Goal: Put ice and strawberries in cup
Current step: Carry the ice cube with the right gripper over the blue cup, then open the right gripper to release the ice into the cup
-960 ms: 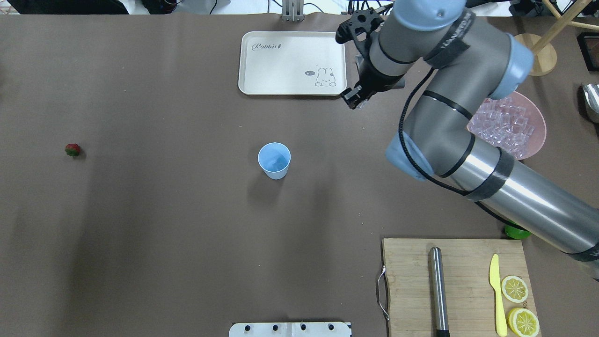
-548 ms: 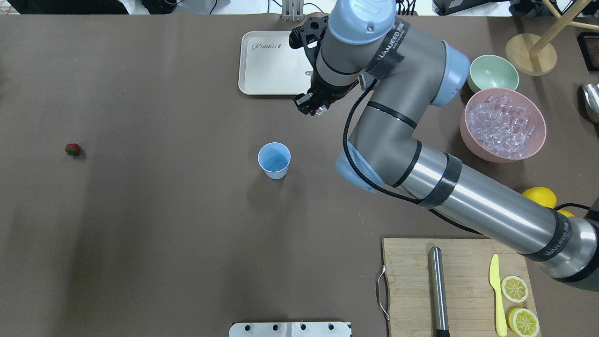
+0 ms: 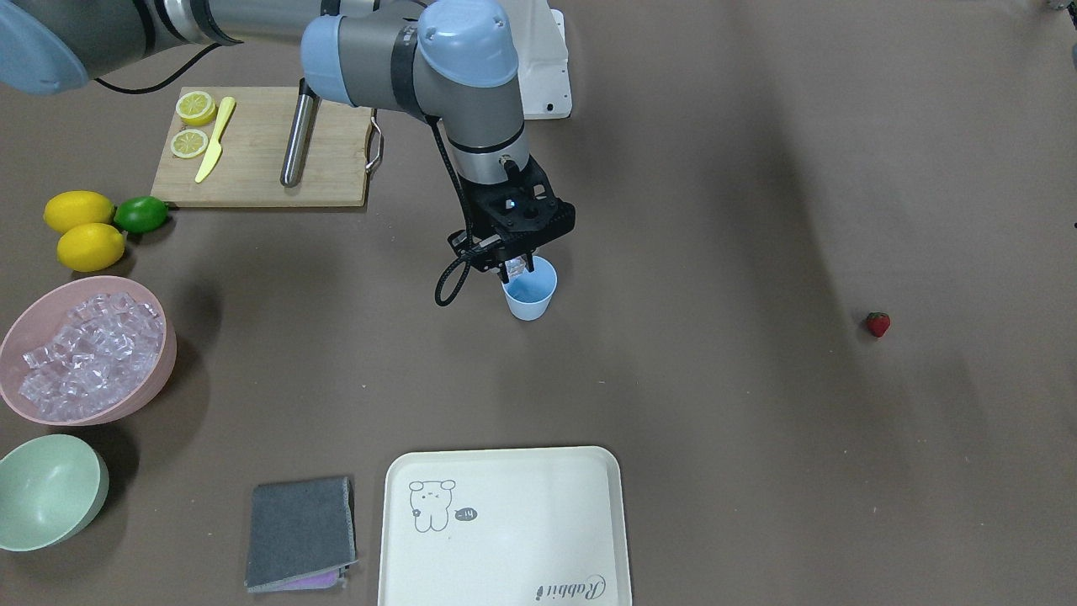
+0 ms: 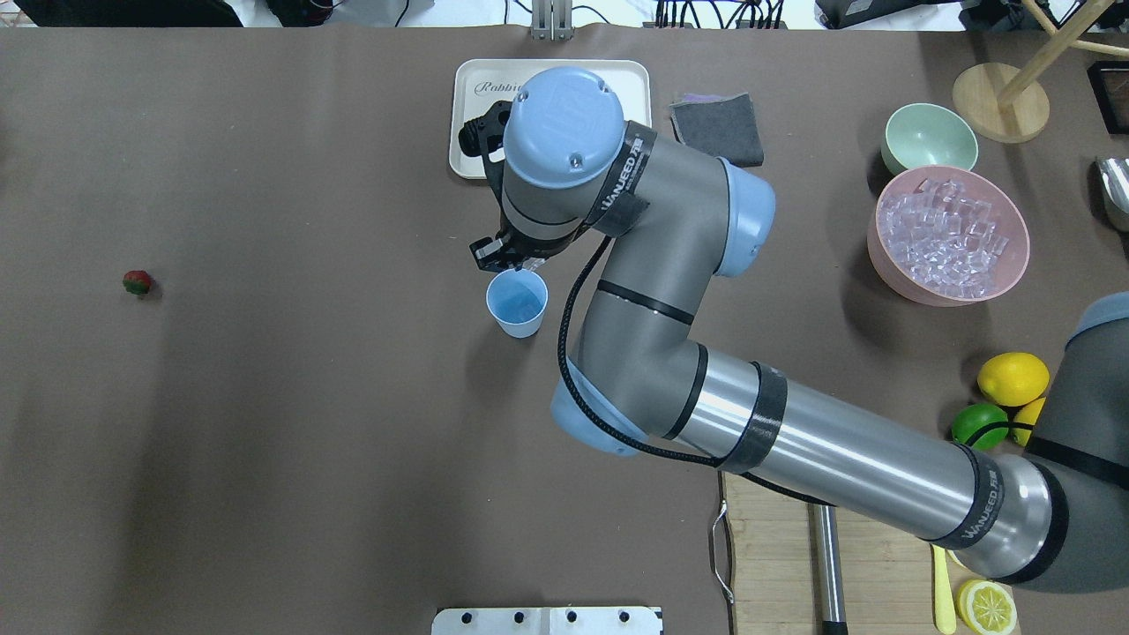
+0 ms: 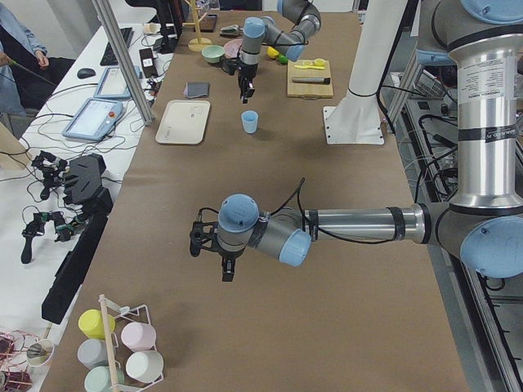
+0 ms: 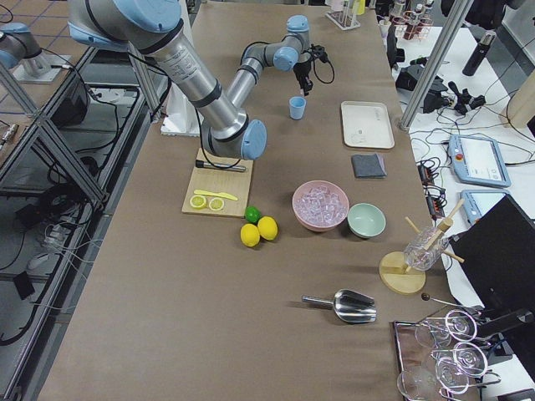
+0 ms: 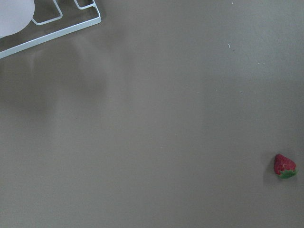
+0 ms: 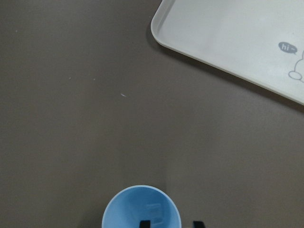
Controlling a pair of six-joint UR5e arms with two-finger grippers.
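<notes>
One clear glassy ice cube (image 3: 516,267) is pinched in the right tool (image 3: 515,272), just over the rim of the one small light blue plastic cup (image 3: 530,300) on the table (image 3: 715,421). Lots more cubes (image 3: 84,353) are piled in one pink bowl (image 3: 165,358); one small red strawberry (image 3: 878,324) sits well apart. Left tool (image 5: 228,273): empty.

- A robotics lab is showing: teach pendants (image 6: 478,159) are lying beside the bench's (image 4: 265,441) operator-side edge.
- Cables (image 4: 706,11) are trailing past that edge.
- An operator (image 5: 15,41) is sitting near its corner.
</notes>
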